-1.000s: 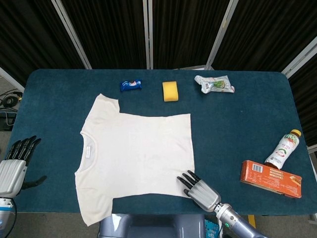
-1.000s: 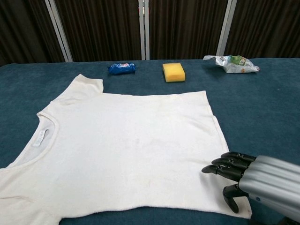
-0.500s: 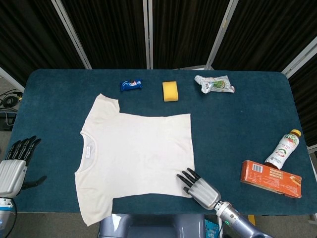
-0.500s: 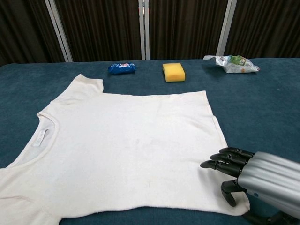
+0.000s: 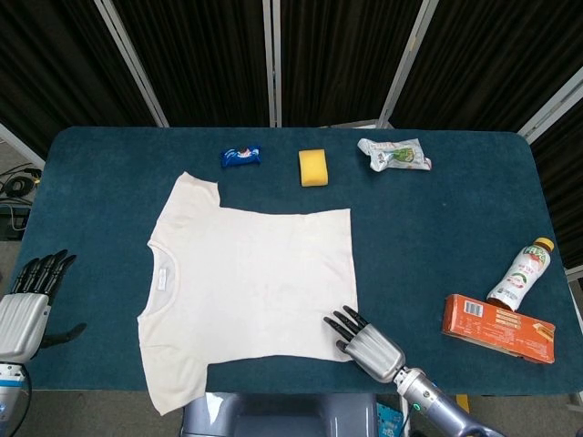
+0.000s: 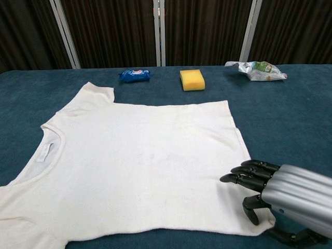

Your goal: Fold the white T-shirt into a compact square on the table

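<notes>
The white T-shirt [image 5: 250, 282] lies flat and unfolded on the dark blue worktop [image 5: 437, 237], a little left of the middle. Its neck opening points to the left side and its bottom hem to the right. One sleeve reaches toward the far edge of the worktop, and the other sleeve reaches to the near edge.

The right hand [image 5: 364, 339] is at the near right corner of the shirt. It holds nothing; its dark fingers [image 6: 244, 178] are mostly stretched out, a little apart, and lie over the cloth at the hem corner. In the chest view the index finger curls down at the edge of the cloth. If the fingertips really press on the shirt, I cannot tell.

The left hand [image 5: 25, 304] is at the near left edge of the worktop, well apart from the shirt. It also holds nothing, and its fingers are spread and point away from the robot.

Along the far side of the worktop there are a small blue packet [image 5: 241, 157], a yellow sponge [image 5: 313, 167] and a crumpled plastic wrapper [image 5: 393, 154]. On the right side a small bottle [image 5: 521, 275] with a yellow cap lies on its side just behind an orange box [image 5: 497, 329] that lies flat.
</notes>
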`<action>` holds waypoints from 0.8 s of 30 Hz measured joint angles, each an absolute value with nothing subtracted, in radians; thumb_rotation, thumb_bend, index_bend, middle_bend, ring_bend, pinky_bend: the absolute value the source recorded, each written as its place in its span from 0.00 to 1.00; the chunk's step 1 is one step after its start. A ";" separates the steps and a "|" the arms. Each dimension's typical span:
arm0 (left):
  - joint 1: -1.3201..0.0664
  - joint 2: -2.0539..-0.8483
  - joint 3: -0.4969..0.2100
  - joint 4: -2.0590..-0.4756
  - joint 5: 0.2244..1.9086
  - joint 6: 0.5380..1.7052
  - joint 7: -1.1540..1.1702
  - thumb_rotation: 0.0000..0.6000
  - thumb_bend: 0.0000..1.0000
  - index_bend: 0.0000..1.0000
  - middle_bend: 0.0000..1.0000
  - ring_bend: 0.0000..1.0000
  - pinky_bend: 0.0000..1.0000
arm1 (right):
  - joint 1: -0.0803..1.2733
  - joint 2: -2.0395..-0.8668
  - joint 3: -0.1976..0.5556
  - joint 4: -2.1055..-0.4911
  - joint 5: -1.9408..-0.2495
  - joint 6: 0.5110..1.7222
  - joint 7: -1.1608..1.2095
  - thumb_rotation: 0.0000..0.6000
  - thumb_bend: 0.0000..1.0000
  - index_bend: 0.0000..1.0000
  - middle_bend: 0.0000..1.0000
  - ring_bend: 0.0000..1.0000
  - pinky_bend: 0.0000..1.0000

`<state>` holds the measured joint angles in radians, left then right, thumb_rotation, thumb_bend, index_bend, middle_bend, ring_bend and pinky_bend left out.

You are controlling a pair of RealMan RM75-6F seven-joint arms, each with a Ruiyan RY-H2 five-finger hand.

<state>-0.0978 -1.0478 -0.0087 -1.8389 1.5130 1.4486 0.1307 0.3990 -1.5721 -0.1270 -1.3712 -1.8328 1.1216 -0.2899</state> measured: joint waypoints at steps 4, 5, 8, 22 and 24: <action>-0.098 -1.049 -0.008 -1.837 1.513 1.446 0.131 1.00 0.00 0.00 0.00 0.00 0.00 | 0.401 -1.576 -0.126 -1.368 -1.829 1.126 -0.286 1.00 0.48 0.63 0.07 0.00 0.00; -0.099 -1.049 -0.007 -1.836 1.515 1.445 0.131 1.00 0.00 0.00 0.00 0.00 0.00 | 0.402 -1.577 -0.125 -1.367 -1.828 1.127 -0.284 1.00 0.49 0.64 0.07 0.00 0.00; -0.103 -1.051 -0.001 -1.835 1.526 1.437 0.129 1.00 0.00 0.00 0.00 0.00 0.00 | 0.402 -1.579 -0.124 -1.366 -1.825 1.133 -0.275 1.00 0.50 0.65 0.07 0.00 0.00; -0.167 -1.139 0.056 -1.713 1.784 1.397 0.042 1.00 0.00 0.43 0.00 0.00 0.00 | 0.415 -1.571 -0.117 -1.365 -1.809 1.152 -0.226 1.00 0.50 0.67 0.08 0.00 0.00; -0.188 -1.181 0.069 -1.638 1.850 1.394 0.010 1.00 0.00 0.46 0.00 0.00 0.00 | 0.415 -1.570 -0.118 -1.367 -1.808 1.154 -0.226 1.00 0.50 0.67 0.08 0.00 0.00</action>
<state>-0.1881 -1.1809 0.0691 -1.6385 1.8498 1.3940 0.0101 0.4155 -1.5700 -0.1175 -1.3670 -1.8084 1.1538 -0.2263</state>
